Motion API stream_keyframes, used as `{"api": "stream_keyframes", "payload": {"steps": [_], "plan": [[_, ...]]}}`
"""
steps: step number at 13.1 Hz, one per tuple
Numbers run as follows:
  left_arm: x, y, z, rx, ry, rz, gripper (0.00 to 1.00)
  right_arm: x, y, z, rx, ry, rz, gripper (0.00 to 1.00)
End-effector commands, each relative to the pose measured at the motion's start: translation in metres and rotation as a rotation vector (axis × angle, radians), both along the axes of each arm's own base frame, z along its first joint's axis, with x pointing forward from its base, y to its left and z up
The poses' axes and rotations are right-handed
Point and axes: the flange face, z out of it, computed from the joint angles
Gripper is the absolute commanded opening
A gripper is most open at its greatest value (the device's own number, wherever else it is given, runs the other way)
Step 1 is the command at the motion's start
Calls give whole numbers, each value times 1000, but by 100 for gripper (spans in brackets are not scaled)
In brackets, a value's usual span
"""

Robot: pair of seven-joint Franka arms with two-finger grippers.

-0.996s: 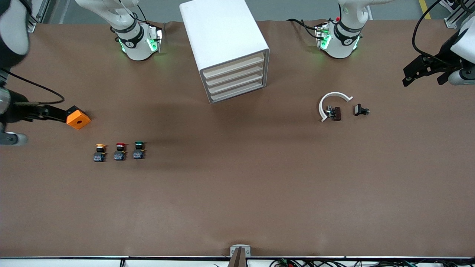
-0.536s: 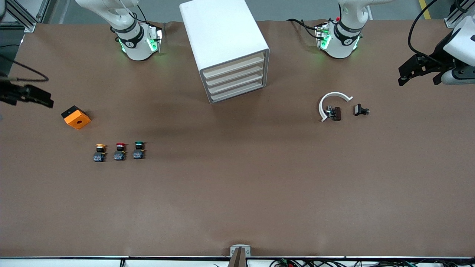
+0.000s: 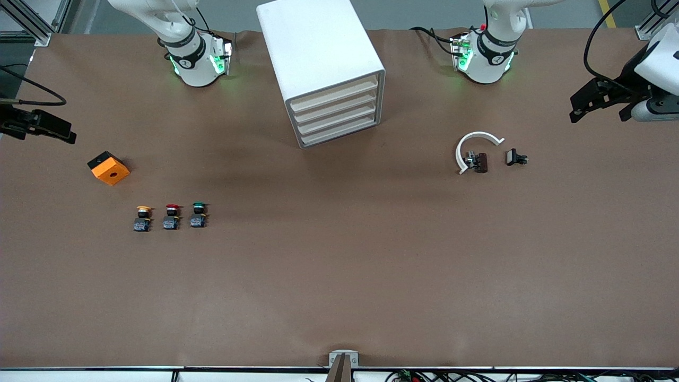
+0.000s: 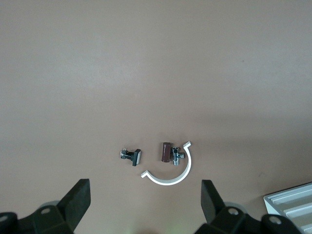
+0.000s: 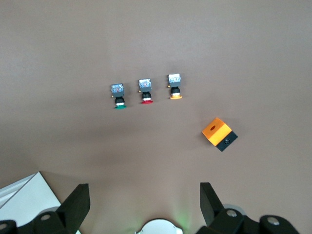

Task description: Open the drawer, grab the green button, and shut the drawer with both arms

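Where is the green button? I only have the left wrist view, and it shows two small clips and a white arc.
Observer: The green button stands on the table toward the right arm's end, in a row with a red button and a yellow button.
Operator: Is the drawer open yet?
Observer: No. The drawer, third from the top of the cabinet, is shut, like the other three.
Operator: And the right gripper?
Observer: The right gripper hangs open and empty by the table's edge at the right arm's end, near an orange block.
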Motion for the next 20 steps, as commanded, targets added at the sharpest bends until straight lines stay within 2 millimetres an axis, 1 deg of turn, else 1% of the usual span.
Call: {"api": "stream_keyframes", "payload": {"steps": [1, 3, 4, 5, 6, 8, 9, 10, 14, 17, 20], "plan": [[-5, 2, 2, -2, 6, 7, 100, -34, -1, 5, 22, -39, -20, 100], [-8, 4, 5, -1, 9, 10, 100, -50, -4, 3, 23, -49, -24, 100], [-9, 4, 4, 0, 16, 10, 100, -60, -14, 0, 28, -73, -42, 100], [-10, 4, 3, 0, 21, 10, 100, -67, -18, -3, 46, -88, -46, 100], [-10, 3, 4, 1, 21, 9, 100, -69, -21, -2, 53, -91, -53, 100], [-10, 4, 2, 1, 30, 10, 100, -76, -21, 7, 54, -108, -49, 100], [-11, 5, 2, 1, 33, 12, 100, -78, -21, 14, 51, -126, -43, 100], [-11, 5, 1, 1, 38, 13, 100, -78, -23, 15, 49, -133, -44, 100], [-13, 7, 3, 1, 44, 16, 100, -78, -25, 11, 54, -125, -23, 100], [-13, 7, 3, 1, 42, 16, 100, -78, -32, 11, 60, -127, 19, 100], [-12, 7, 4, 1, 42, 18, 100, -76, -27, 12, 91, -144, 25, 100]]}}
